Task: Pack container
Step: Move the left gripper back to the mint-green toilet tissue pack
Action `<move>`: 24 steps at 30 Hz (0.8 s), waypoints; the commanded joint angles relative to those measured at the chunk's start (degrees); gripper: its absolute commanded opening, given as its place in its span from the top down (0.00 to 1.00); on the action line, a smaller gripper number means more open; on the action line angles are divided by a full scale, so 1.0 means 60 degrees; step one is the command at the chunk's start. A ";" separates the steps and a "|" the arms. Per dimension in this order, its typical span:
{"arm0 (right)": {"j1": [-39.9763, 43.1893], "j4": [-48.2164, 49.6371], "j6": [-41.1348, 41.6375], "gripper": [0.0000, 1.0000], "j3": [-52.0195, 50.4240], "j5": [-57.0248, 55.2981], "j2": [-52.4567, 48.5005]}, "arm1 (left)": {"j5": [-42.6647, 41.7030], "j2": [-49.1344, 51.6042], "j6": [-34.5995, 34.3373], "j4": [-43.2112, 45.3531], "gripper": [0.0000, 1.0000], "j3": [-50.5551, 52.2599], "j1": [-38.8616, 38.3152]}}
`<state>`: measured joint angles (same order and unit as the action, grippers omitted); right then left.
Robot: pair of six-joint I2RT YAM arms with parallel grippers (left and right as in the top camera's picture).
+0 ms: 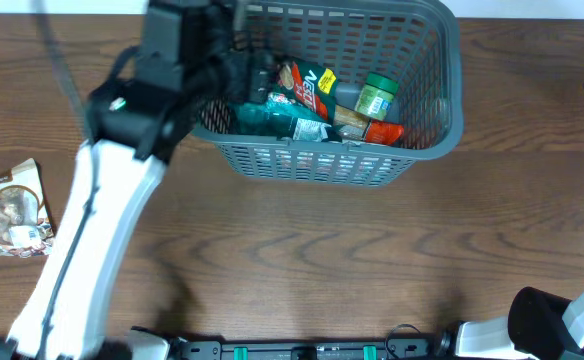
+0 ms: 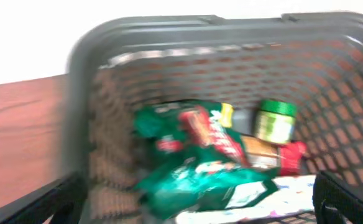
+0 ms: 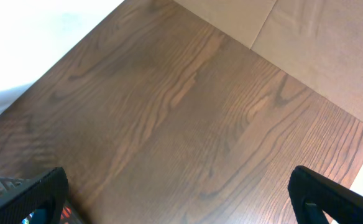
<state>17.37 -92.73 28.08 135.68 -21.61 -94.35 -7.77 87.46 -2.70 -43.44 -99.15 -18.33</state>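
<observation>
Hovering – L pincer (image 2: 200,202) (spread), over container (image 2: 169,31)

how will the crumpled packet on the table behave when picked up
The packet looks crumpled and foil-like, so probably floppy and light. Its shiny wrap may slip or crush when pinched. It lies flat, so rolling seems unlikely.

The basket (image 1: 312,165) is dark grey, its walls a lattice of small slots. The desk (image 1: 302,250) is brown wood with darker wavy grain. Inside lie a teal-green packet (image 1: 272,120), a red-and-green packet (image 1: 312,88) with a yellow corner, a jar (image 1: 377,95) with green lid and yellow-green label, and a jar with red lid on its side. A crumpled packet (image 1: 14,210) on the desk is silver-white and brown. The left arm (image 1: 92,250) is white below, black above.
</observation>
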 commanded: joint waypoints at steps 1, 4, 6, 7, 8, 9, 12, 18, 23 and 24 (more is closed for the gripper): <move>0.0040 -0.0011 0.0102 0.01 -0.0007 -0.0076 0.0007 | 0.1570 -0.0925 -0.0882 -0.0871 0.01 -0.0295 0.0688; 0.0040 -0.0011 0.0102 0.01 -0.0007 -0.0073 0.0007 | 0.1945 -0.1370 -0.1330 -0.1985 0.01 -0.0295 0.1348; 0.0040 -0.0011 0.0102 0.01 -0.0007 -0.0076 0.0007 | 0.2222 -0.1548 -0.1446 -0.2849 0.01 -0.0295 0.1818; 0.0040 -0.0011 0.0102 0.01 -0.0007 -0.0076 0.0007 | 0.2273 -0.1599 -0.1486 -0.3311 0.01 -0.0295 0.2040; 0.0040 -0.0011 0.0102 0.01 -0.0007 -0.0076 0.0007 | 0.2277 -0.1614 -0.1501 -0.3799 0.01 -0.0291 0.2262; 0.0040 -0.0011 0.0102 0.01 -0.0007 -0.0076 0.0007 | 0.2291 -0.1610 -0.1504 -0.4288 0.01 -0.0288 0.2473; 0.0040 -0.0011 0.0102 0.01 -0.0007 -0.0076 0.0007 | 0.2849 -0.1534 -0.1683 -0.5606 0.01 -0.0142 0.3016; 0.0040 -0.0011 0.0102 0.01 -0.0007 -0.0076 0.0007 | 0.3104 -0.1541 -0.1687 -0.6171 0.01 0.0652 0.3734; 0.0040 -0.0011 0.0102 0.01 -0.0007 -0.0073 0.0007 | 0.3129 -0.1555 -0.1756 -0.5741 0.01 0.1596 0.4160; 0.0040 -0.0011 0.0102 0.01 -0.0007 -0.0073 0.0007 | 0.3126 -0.1559 -0.1756 -0.5592 0.01 0.1851 0.4233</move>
<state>17.37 -92.73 28.08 135.68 -21.63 -94.35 9.63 77.89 -12.25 -78.24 -91.70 5.63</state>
